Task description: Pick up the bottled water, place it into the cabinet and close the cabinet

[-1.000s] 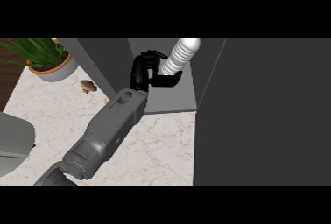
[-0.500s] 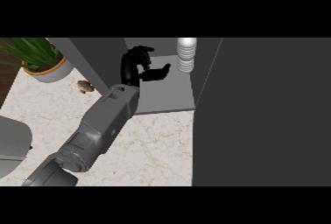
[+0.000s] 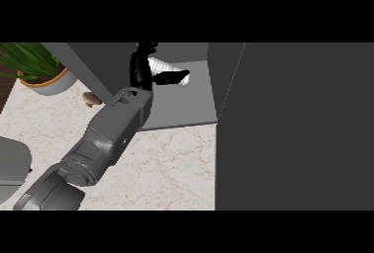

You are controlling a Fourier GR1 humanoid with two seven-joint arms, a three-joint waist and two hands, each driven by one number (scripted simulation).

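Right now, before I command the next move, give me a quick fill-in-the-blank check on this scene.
1. The white ribbed plastic bottle sits inside the grey ___, on its floor.
2. The only black hand in view, just in front of the bottle, is the robot's ___ hand.
3. The green leafy plant in a pale round pot stands at the ___ edge of the view on the marbled stone counter.
4. The cabinet is not yet ___.

Missing words: cabinet; left; left; closed

A single head view looks steeply down from above the counter point(image 3: 168, 168), facing toward its far edge, where the open cabinet point(image 3: 182, 106) stands. The forearm point(image 3: 110, 136) enters from the lower edge, close to the camera.
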